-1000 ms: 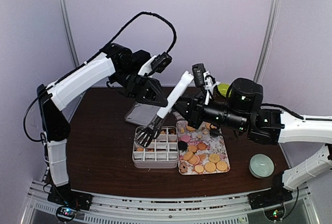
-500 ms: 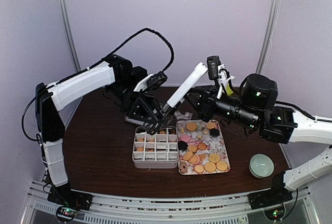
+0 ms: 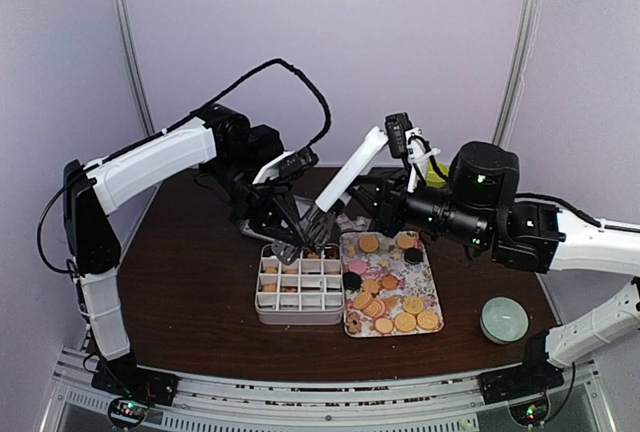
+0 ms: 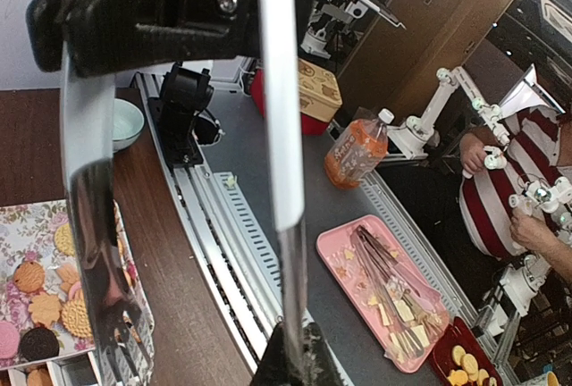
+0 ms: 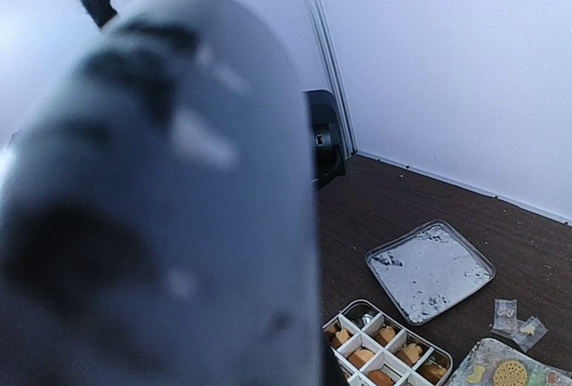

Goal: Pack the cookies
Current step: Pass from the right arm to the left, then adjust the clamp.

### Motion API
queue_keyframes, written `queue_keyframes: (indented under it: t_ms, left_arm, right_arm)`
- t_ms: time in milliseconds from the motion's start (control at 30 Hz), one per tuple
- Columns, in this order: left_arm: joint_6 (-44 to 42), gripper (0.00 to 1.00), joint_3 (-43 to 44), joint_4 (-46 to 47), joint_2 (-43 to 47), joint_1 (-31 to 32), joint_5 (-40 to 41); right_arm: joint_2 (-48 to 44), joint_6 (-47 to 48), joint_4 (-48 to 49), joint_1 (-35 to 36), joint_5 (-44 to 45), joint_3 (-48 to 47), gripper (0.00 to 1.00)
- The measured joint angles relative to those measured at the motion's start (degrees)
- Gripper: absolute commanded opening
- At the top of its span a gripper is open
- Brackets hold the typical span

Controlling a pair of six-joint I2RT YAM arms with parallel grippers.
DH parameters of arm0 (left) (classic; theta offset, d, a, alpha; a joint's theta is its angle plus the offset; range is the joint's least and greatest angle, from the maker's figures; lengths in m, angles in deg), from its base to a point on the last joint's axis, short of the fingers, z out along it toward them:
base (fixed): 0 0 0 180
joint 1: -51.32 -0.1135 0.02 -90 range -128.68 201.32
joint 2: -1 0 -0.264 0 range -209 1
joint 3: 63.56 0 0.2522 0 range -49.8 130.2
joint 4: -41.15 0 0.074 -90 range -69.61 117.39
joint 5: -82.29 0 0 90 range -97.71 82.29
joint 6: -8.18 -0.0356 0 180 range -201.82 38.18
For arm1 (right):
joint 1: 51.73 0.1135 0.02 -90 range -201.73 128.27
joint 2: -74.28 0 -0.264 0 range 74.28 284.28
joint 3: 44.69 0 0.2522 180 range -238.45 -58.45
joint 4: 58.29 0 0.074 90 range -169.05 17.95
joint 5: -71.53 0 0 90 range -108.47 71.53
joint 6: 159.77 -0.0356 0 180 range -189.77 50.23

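Robotics laboratory: white booth walls (image 3: 400, 42) enclose the tabletop (image 3: 190, 272). At the right of the left wrist view, a striped-shirted person (image 4: 496, 198) sits among small white arms (image 4: 444, 100).

In the overhead view, a divided box (image 3: 298, 289) sits on the table (image 3: 190, 282) just below the frame's centre. A tray (image 3: 418, 277) lies just beside it on the right. Cookies (image 3: 405, 322) are spread over the tray, and more sit in the box's compartments. A bowl (image 3: 503, 319) stands at lower right, well apart from the tray. Tongs (image 3: 352, 174) slant from upper centre down to the box's far edge. In the right wrist view, a flat lid (image 5: 430, 270) lies behind the box, at centre right. Small packets (image 5: 516, 319) lie to the lid's right, near the tray's far corner.
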Motion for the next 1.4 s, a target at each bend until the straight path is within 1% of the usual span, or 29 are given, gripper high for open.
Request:
queue_keyframes:
  t_ms: [133, 400, 600, 633, 700, 800, 867, 933, 1033, 1067, 1100, 1267, 1400]
  left_arm:
    - [2.4, 0.00, 0.2, 1.8, 1.6, -0.7, 2.2]
    - [11.1, 0.00, -0.9, 9.3, 7.1, -1.5, 7.1]
    - [13.5, 0.00, -3.1, 12.9, 7.8, -1.5, 8.0]
    - [13.8, 0.00, -3.4, 13.5, 7.8, -1.5, 8.1]
    - [14.6, 0.00, -3.8, 14.6, 8.0, -1.5, 8.1]
    - [16.2, 0.00, -4.6, 16.2, 8.6, -2.6, 9.0]
    - [17.6, 0.00, -5.0, 17.5, 8.9, -5.1, 9.2]
    - [18.9, 0.00, -5.6, 18.6, 9.0, -7.0, 8.9]
    - [20.2, 0.00, -6.4, 19.6, 8.9, -7.4, 8.1]
    - [20.6, 0.00, -6.8, 19.7, 8.9, -7.0, 7.5]
    - [20.7, 0.00, -7.1, 19.7, 8.9, -6.6, 7.2]
    - [20.6, 0.00, -8.1, 19.8, 8.9, -5.0, 5.9]
    - [18.3, 0.00, -8.0, 18.4, 8.9, -3.7, 5.6]
  right_arm:
    - [-0.1, -0.8, 0.2, -0.3, -2.1, 0.0, 0.00]
    - [-1.3, -2.1, 2.9, -0.9, -4.8, 1.4, 0.00]
    - [-1.9, -2.1, 2.3, -1.3, -5.8, 2.0, 0.00]
    - [-2.1, -2.1, 2.0, -1.3, -5.7, 2.2, 0.01]
    - [-2.5, -2.1, 1.8, -1.4, -5.7, 2.6, 0.28]
    - [-3.8, -2.5, -0.1, -1.2, -7.4, 3.1, 0.57]
    - [-5.0, -2.9, -0.8, -0.6, -8.3, 3.3, 0.71]
    - [-5.7, -3.1, -0.6, -0.2, -8.2, 3.4, 0.81]
    - [-6.4, -3.6, 0.0, -0.2, -7.6, 3.5, 0.96]
    - [-6.7, -3.7, 0.2, -0.2, -7.3, 3.6, 1.00]
    - [-7.0, -3.7, 0.6, -0.3, -7.0, 4.0, 1.00]
    - [-7.6, -5.4, 3.2, -1.2, -6.9, 6.2, 1.00]
    - [-6.4, -7.1, 5.4, -3.6, -8.9, 6.7, 1.00]
